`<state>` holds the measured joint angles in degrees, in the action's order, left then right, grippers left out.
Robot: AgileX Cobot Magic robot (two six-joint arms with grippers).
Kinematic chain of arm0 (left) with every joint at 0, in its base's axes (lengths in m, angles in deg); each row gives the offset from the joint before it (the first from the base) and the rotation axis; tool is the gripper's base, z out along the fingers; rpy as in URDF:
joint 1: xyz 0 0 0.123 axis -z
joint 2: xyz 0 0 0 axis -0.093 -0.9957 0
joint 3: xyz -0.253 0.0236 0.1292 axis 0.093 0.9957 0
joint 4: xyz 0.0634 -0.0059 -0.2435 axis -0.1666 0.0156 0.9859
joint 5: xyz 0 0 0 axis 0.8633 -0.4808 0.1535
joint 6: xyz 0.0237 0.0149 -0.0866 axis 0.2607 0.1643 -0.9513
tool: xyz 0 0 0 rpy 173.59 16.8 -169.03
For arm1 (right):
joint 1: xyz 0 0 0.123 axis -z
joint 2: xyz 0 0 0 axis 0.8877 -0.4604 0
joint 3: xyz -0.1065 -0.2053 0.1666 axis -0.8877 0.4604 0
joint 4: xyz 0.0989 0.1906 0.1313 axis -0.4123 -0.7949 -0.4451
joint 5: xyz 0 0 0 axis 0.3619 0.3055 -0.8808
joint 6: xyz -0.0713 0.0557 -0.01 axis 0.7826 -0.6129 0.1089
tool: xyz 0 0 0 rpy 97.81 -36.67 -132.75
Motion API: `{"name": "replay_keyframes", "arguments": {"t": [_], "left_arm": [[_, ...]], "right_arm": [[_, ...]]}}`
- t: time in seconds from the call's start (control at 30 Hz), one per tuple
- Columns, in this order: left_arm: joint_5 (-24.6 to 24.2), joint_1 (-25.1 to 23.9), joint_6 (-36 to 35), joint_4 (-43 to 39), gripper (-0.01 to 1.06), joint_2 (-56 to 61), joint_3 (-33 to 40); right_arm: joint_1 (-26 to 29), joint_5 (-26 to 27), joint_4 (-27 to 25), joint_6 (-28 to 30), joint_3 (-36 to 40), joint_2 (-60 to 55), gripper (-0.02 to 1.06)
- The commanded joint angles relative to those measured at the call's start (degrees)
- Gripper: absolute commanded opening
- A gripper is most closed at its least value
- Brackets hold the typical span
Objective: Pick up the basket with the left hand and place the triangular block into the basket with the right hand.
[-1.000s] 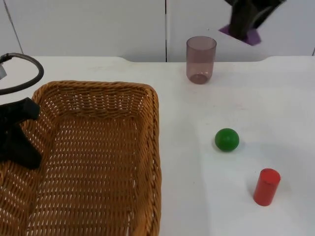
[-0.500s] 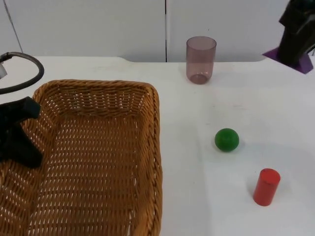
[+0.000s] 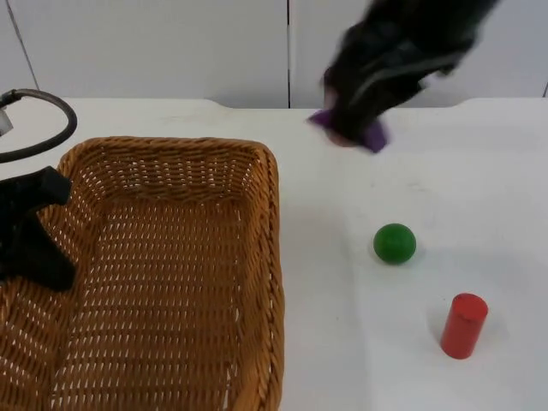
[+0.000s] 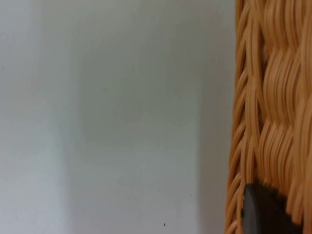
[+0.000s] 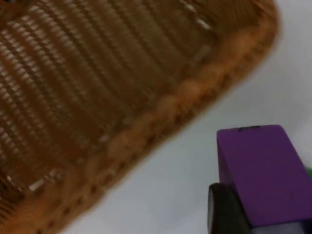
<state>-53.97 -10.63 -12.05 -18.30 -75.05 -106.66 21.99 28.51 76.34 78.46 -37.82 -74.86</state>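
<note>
A woven brown basket takes up the left side of the top view, and my left gripper is shut on its left rim. The left wrist view has the basket wall close up, with a black fingertip against it. My right gripper, blurred by motion, hangs above the table just right of the basket's far corner, shut on a purple triangular block. In the right wrist view the purple block sits in the fingers, and the basket rim lies close beyond it.
A green ball and an upright red cylinder stand on the white table to the right of the basket. A grey partition wall closes off the back.
My right arm has swung from the far right back toward the left with the purple block and now covers the pink cup. The basket and left gripper have barely moved.
</note>
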Motion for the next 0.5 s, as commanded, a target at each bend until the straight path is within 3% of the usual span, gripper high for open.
{"name": "replay_keyframes", "arguments": {"t": [0.0,0.27,0.37,0.47], "left_arm": [[-0.80,-0.15,0.45,1.83,0.00,0.56,0.18],[-0.79,-0.15,0.45,1.95,0.00,0.56,0.18],[-0.79,-0.15,0.45,1.95,0.00,0.56,0.18],[-0.79,-0.15,0.45,2.16,0.00,0.56,0.18]], "right_arm": [[-3.62,1.09,-0.23,0.27,-6.47,-6.38,0.00],[-6.77,2.55,-0.35,0.15,-15.22,-16.50,0.00],[-6.77,5.17,-1.37,0.05,-15.35,-18.50,0.07],[-6.77,6.69,-2.19,0.05,-15.35,-20.11,0.23]]}}
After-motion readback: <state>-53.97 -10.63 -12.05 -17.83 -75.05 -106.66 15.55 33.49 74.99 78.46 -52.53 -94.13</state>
